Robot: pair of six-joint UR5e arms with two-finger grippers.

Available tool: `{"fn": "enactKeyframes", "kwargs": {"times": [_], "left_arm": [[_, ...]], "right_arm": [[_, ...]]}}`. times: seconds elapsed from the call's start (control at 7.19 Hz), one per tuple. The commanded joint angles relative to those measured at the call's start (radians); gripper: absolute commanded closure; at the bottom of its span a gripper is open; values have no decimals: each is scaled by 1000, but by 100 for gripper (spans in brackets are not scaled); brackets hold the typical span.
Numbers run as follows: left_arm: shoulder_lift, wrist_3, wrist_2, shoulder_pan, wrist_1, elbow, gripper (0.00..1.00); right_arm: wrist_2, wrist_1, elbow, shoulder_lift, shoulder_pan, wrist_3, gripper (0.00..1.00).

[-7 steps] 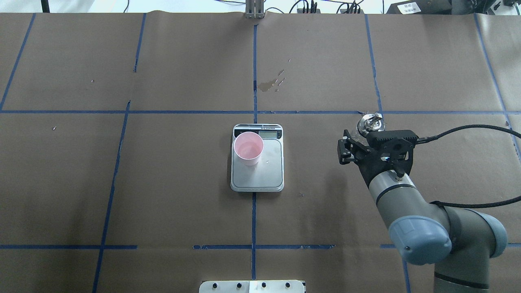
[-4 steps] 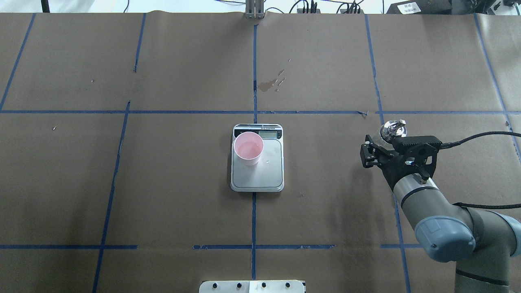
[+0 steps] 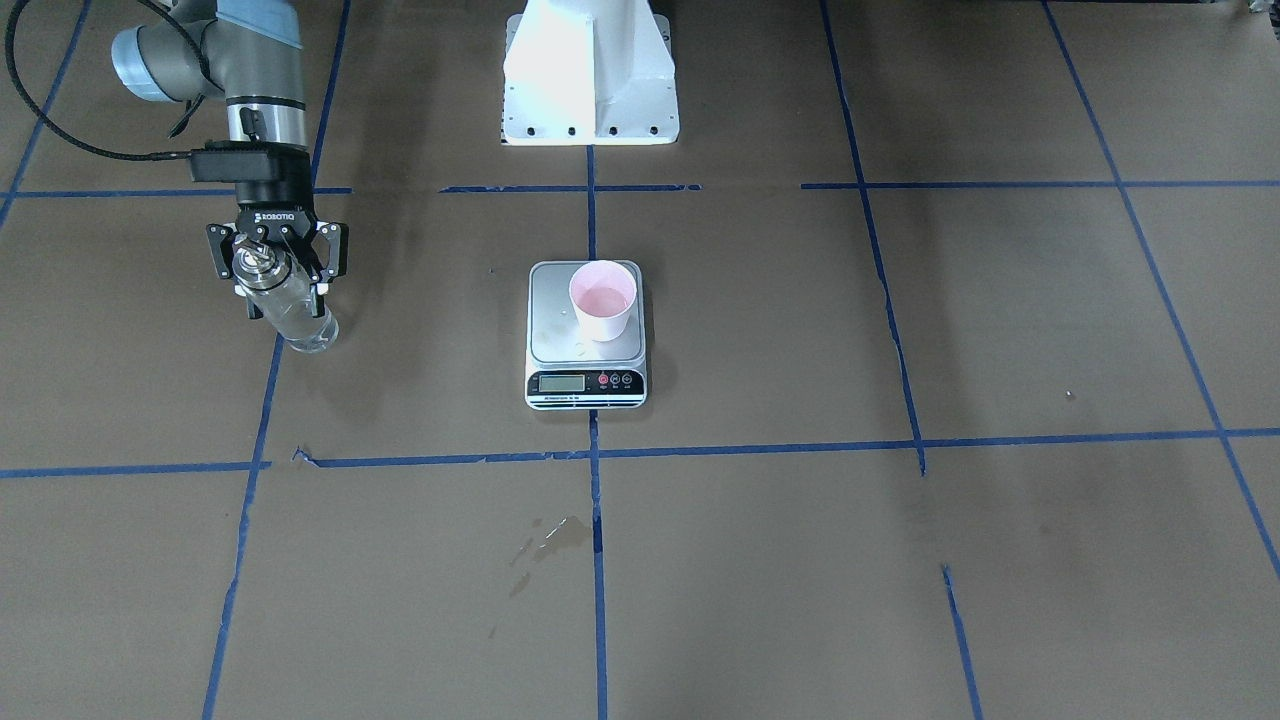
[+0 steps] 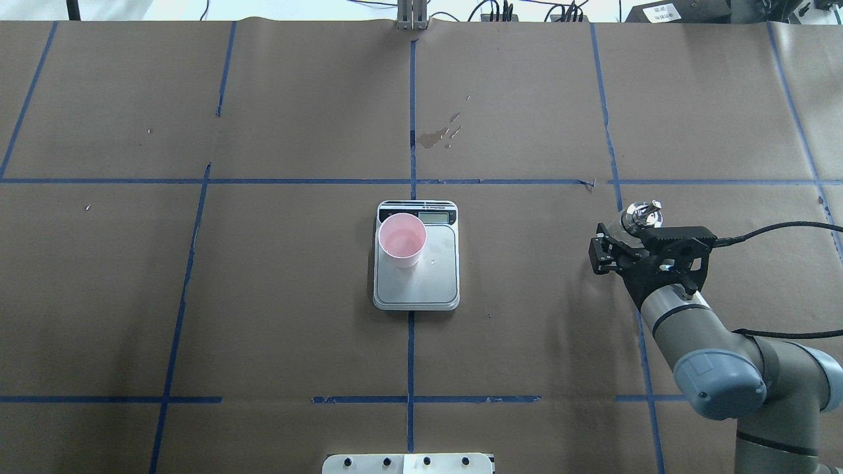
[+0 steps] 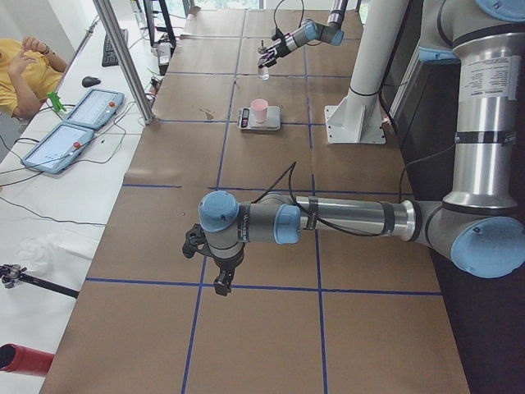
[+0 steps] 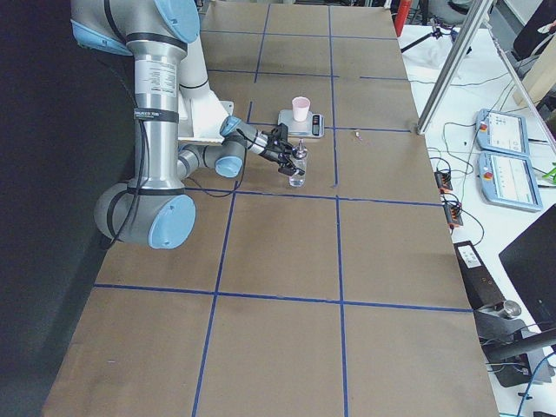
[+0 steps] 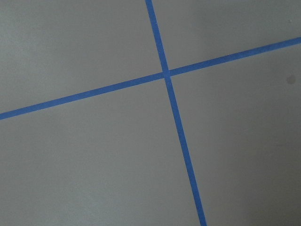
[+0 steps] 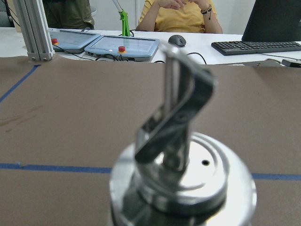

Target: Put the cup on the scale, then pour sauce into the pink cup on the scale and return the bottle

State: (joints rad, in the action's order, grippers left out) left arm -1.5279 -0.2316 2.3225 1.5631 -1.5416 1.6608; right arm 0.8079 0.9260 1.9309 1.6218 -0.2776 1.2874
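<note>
The pink cup [image 4: 402, 238] [image 3: 602, 298] stands upright on the scale [image 4: 421, 289] [image 3: 555, 330], at the plate's corner nearest the display; the sauce in it is hard to make out. My right gripper [image 4: 629, 237] [image 3: 283, 290] is far to the scale's right, shut on the clear bottle [image 4: 642, 214] [image 3: 295, 315] just under its silver collar. The bottle is upright, its base at or just above the paper. Its spout [image 8: 178, 122] fills the right wrist view. My left gripper [image 5: 220, 279] shows only in the exterior left view, far from the scale, and I cannot tell its state.
A wet stain [image 4: 438, 137] [image 3: 545, 540] marks the brown paper beyond the scale. The white robot base [image 3: 590, 70] stands on the robot's side of the table. A person [image 8: 178, 12] sits beyond the far edge by tablets and a keyboard.
My right gripper has carried the bottle further right, away from the scale, then slowed and sunk slightly. Cup and scale have not moved.
</note>
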Motion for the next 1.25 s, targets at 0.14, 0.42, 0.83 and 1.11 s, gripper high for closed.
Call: {"fn": "enactKeyframes", "kwargs": {"times": [0.14,0.42,0.83,1.11], "left_arm": [[0,0,0,0,0,-1,0],[0,0,0,0,0,-1,0],[0,0,0,-2,-2,-3,0],[0,0,0,-2,0,-3,0]], "right_arm": [[-1,-1,-3,15,-2,12,90],[-1,-1,-6,16,0,12,76],[0,-1,-7,15,0,10,65],[0,-1,-12,15,0,10,60]]}}
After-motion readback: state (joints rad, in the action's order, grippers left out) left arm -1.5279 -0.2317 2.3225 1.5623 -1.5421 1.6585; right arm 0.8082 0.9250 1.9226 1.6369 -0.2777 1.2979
